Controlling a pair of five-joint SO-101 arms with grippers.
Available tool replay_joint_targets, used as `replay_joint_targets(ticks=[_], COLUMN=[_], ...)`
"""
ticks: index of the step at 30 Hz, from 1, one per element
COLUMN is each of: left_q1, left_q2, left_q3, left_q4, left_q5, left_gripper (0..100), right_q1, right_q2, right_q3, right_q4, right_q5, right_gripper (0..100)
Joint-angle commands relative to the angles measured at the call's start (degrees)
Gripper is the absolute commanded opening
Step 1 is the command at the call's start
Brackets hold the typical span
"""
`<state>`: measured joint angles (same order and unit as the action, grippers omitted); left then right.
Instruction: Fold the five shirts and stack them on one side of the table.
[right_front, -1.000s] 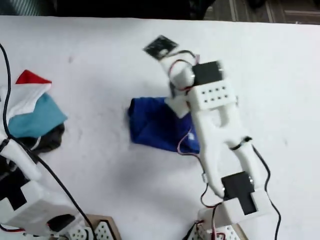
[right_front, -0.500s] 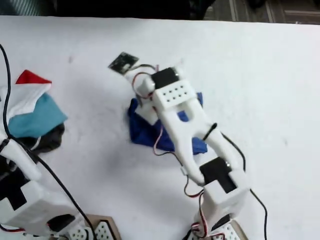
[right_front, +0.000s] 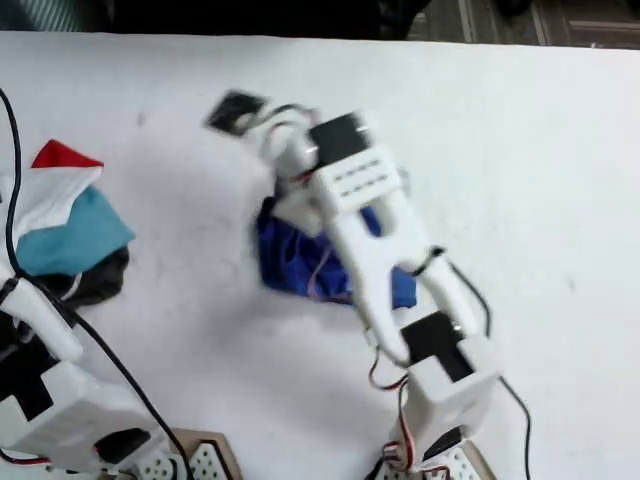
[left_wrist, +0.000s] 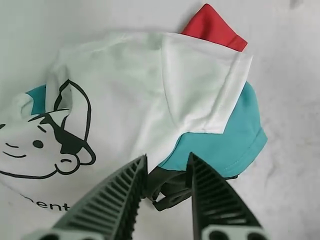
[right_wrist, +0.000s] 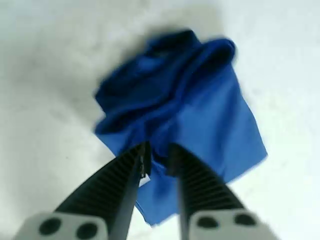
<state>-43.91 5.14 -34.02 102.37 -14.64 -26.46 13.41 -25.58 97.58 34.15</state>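
A crumpled blue shirt (right_front: 290, 265) lies mid-table, partly under my right arm (right_front: 360, 200). In the right wrist view the blue shirt (right_wrist: 200, 115) sits below my right gripper (right_wrist: 159, 152), whose fingers stand a narrow gap apart with nothing between them. At the left edge rests a stack: a white shirt (right_front: 45, 200) with a cartoon print on top, a red shirt (right_front: 60, 155), a teal shirt (right_front: 75, 240) and a black shirt (right_front: 100, 280) showing beneath. My left gripper (left_wrist: 167, 162) hangs open over the near edge of that stack, above the white shirt (left_wrist: 115, 90) and the teal shirt (left_wrist: 225, 145).
The white table (right_front: 540, 150) has bare room to the right of and behind the blue shirt. My left arm's base and black cables (right_front: 110, 360) sit at the front left corner. Between the stack and the blue shirt is a bare strip.
My right arm has swung to the left across the blue shirt, its wrist now over the shirt's left end. The shirt has barely shifted. The left arm and the stack have stayed still.
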Motion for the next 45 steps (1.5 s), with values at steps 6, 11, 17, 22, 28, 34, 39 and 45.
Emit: replay_joint_targets(ticks=[6, 11, 17, 22, 28, 34, 39, 45], left_q1=[0.57, 0.57, 0.57, 0.4, 0.31, 0.48, 0.48, 0.57], left_q2=[-2.59, -2.77, -2.77, -2.77, -2.59, -2.51, -2.42, -2.42], left_q3=[-1.58, -1.58, -1.58, -1.58, -1.58, -1.58, -1.58, -1.58], left_q4=[0.0, 0.0, 0.0, 0.0, 0.0, 0.0, -0.09, -0.09], left_q5=[0.35, 0.35, 0.35, 0.18, 0.09, 0.26, 0.26, 0.26], left_gripper=[15, 15, 15, 15, 15, 15, 15, 15], right_q1=[16.92, 12.7, -9.63, -19.03, -9.98, -0.31, -1.45, -8.92], right_q2=[6.37, 12.79, 13.41, 13.14, 5.93, 1.27, -4.97, -12.7], right_q3=[4.4, 4.48, 3.16, -2.73, -7.91, -3.43, 3.6, 6.51], right_q4=[-0.31, 0.31, 0.66, 0.84, 0.92, 0.92, 0.92, 0.75], right_q5=[8.0, 7.91, -1.23, -5.01, -5.1, 0.18, 0.35, -1.49], right_gripper=[1.8, 1.8, 1.8, 1.8, 1.8, 1.8, 3.0, 22.7])
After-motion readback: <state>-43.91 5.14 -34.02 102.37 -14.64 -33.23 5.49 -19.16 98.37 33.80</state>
